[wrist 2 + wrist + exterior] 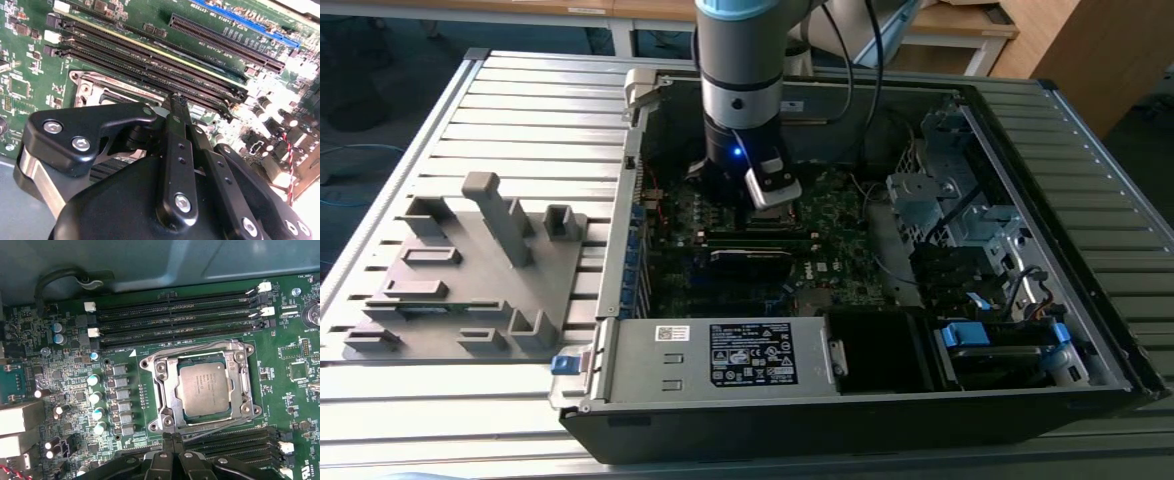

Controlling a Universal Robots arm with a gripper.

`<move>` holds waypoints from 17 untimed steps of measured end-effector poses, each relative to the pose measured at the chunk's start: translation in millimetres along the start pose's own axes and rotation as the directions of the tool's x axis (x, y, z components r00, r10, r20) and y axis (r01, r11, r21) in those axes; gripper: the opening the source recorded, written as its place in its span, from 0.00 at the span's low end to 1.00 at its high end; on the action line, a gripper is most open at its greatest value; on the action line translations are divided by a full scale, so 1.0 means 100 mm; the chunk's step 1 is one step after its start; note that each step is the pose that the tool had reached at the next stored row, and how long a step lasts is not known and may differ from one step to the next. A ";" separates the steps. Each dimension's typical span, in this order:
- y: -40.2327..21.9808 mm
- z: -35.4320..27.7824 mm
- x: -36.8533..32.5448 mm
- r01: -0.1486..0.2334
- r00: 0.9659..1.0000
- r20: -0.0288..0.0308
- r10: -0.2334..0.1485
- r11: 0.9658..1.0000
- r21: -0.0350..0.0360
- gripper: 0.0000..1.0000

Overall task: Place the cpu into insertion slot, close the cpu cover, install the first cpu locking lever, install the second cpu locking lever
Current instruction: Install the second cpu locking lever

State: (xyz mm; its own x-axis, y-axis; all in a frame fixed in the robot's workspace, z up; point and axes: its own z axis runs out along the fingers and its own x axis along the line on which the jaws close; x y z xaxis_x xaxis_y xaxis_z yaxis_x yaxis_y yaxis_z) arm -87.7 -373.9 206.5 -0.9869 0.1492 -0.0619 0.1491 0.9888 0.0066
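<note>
In the second wrist view the gripper (176, 102) body blocks most of the insertion slot (92, 87), only a corner shows beside the fingers (175, 107). Exterior view: arm covers the socket area, cpu too small to tell. Can't tell if levers are latched.

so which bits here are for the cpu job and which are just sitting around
Job:
cpu, seated in the insertion slot
cpu cover, closed around it
gripper, shut, beside the socket

Lying about:
grey fixture tray
memory slots
power supply
</note>
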 end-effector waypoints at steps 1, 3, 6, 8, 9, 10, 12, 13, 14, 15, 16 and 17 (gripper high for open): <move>-0.008 0.001 0.001 0.000 1.000 -0.001 0.000 1.000 -0.004 0.11; -0.021 0.004 0.003 -0.001 1.000 -0.002 0.001 1.000 -0.013 0.11; -0.029 0.011 0.010 -0.002 1.000 -0.004 0.002 1.000 -0.028 0.11; -0.029 0.021 0.011 -0.003 1.000 -0.005 0.002 0.999 -0.037 0.11; -0.029 0.020 0.012 -0.003 1.000 -0.006 0.002 0.999 -0.037 0.11; -0.030 0.021 0.015 -0.003 1.000 -0.006 0.003 0.999 -0.042 0.11; -0.031 0.024 0.021 -0.004 1.000 -0.008 0.003 0.999 -0.052 0.11; -0.031 0.025 0.022 -0.004 1.000 -0.008 0.003 0.999 -0.054 0.11; -0.030 0.025 0.022 -0.004 1.000 -0.008 0.003 0.998 -0.055 0.11; -0.030 0.025 0.022 -0.004 1.000 -0.008 0.003 0.998 -0.056 0.11; -0.030 0.025 0.022 -0.004 1.000 -0.009 0.003 0.998 -0.056 0.11; -0.031 0.024 0.022 -0.004 1.000 -0.009 0.003 0.998 -0.056 0.11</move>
State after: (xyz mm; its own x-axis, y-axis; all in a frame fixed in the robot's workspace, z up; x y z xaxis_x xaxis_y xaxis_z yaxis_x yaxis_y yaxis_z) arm -90.1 -376.7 203.9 -0.9869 0.1525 -0.0534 0.1491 0.9868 0.0629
